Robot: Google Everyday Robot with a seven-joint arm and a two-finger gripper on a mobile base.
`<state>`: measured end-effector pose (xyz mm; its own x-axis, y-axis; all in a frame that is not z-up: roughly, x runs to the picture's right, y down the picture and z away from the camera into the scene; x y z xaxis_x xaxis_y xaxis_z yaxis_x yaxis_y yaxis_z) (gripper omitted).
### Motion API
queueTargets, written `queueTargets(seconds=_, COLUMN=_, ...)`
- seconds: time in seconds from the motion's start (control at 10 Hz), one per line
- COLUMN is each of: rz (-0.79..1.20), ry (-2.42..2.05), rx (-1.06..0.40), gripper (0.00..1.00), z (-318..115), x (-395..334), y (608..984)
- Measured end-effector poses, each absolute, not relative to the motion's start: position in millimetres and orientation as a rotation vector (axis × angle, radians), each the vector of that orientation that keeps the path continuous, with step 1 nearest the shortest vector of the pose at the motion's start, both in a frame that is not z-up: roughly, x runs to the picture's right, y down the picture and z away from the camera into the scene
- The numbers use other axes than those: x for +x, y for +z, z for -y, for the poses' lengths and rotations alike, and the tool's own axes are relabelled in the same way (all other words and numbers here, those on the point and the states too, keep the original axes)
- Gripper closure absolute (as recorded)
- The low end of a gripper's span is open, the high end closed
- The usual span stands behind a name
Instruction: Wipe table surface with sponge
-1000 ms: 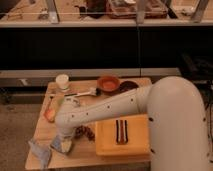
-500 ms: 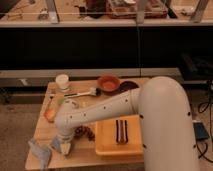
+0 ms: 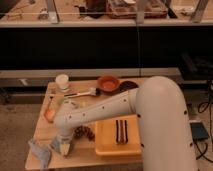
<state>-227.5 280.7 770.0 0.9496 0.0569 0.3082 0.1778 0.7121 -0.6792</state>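
Note:
My gripper points down at the front left part of the wooden table. It is closing on a grey-blue sponge, which rests against the table top. The white arm reaches in from the right and covers much of the table's right side. A crumpled grey-blue cloth lies just left of the sponge, at the table's front left corner.
A yellow tray with a brown striped item sits right of the gripper. A dark lumpy item lies between them. At the back are a white cup, a brush, a red bowl and a dark bowl. An orange item lies at left.
The arm's large upper part has swung left and nearer the camera, covering more of the table. The gripper and sponge have stayed at about the same spot.

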Motion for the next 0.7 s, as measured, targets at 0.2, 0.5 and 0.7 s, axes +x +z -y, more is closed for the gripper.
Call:
queueTargets(seconds=0.2, rz=0.299, ry=-0.075, rx=-0.784, gripper=1.00, z=-283.2, x=-222.1, y=766.3)
queueTargets(seconds=0.5, rz=0.287, ry=-0.063, rx=-0.814, gripper=1.00, z=-289.6, x=-201.2, y=757.3)
queueTargets(seconds=0.7, rz=0.268, ry=-0.046, rx=-0.840, gripper=1.00, z=-299.9, x=-180.5, y=751.9)
